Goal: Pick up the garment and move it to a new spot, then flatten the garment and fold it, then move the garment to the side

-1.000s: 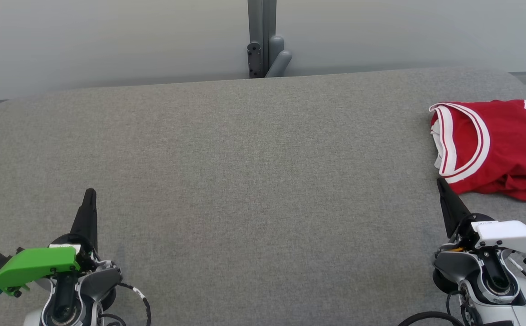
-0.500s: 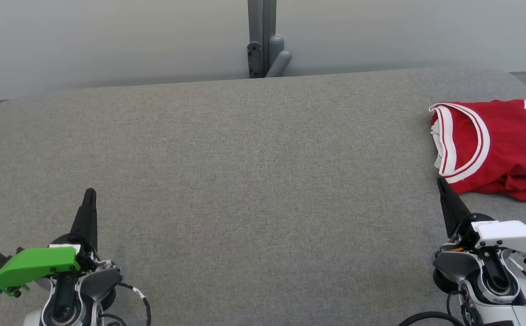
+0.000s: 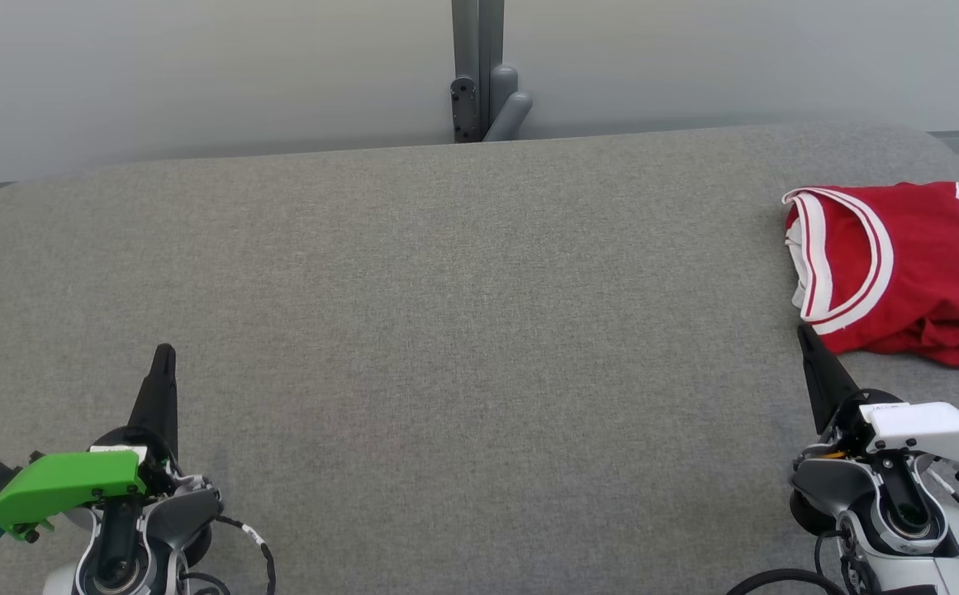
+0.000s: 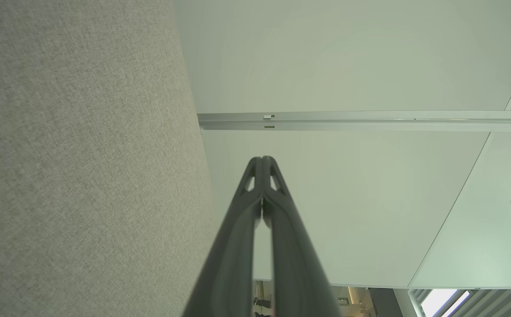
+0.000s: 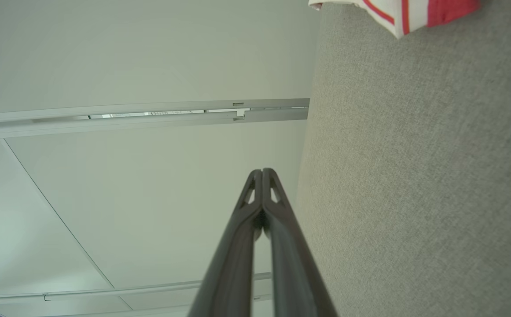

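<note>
Grey desk [image 3: 446, 330]; jersey [image 3: 917, 273] bunched at its right edge, partly out of frame. My left fingers [image 3: 163, 357] and right fingers [image 3: 809, 351] clenched, empty. Risk: I nudge jersey off the edge, or pinch one layer only.

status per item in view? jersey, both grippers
red jersey: lying on the grey table at the robot's right, lower edge rumpled, partly out of frame, not held
left gripper: shut, empty, over bare table
right gripper: shut, empty, tip close to the jersey's near edge, not gripping it
</note>
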Motion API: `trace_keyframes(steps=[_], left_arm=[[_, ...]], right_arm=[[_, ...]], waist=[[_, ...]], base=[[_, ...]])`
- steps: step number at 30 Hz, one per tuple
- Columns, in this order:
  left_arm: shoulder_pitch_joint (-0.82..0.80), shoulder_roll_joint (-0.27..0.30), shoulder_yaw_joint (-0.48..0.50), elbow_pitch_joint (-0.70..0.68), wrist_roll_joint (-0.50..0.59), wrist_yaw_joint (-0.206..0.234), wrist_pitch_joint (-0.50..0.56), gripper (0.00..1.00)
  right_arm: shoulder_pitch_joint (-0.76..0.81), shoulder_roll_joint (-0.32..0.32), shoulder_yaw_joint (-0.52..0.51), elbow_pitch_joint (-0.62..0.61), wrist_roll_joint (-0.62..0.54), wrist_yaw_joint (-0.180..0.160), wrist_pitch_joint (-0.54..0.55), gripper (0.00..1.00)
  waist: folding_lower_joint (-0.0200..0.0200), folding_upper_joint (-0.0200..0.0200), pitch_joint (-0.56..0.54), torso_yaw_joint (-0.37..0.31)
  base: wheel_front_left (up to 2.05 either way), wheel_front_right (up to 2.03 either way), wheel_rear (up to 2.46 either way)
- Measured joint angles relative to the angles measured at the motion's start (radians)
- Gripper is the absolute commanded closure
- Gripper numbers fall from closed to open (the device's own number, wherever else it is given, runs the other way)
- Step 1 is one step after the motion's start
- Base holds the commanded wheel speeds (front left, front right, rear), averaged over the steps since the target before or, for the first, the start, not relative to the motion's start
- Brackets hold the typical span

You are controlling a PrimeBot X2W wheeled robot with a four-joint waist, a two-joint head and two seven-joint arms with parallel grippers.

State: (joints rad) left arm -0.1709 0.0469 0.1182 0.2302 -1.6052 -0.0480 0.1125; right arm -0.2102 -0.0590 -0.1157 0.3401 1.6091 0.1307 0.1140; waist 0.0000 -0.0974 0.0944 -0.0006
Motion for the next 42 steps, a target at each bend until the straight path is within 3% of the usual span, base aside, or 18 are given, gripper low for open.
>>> trace_keyframes(steps=[42], left_arm=[[0.0, 0.0, 0.0, 0.0, 0.0, 0.0, 0.0, 1.0]], right_arm=[[0.0, -0.01, 0.011, 0.0, 0.01, 0.0, -0.007, 1.0]], waist=[[0.0, 0.0, 0.0, 0.0]], base=[[0.0, 0.0, 0.0]])
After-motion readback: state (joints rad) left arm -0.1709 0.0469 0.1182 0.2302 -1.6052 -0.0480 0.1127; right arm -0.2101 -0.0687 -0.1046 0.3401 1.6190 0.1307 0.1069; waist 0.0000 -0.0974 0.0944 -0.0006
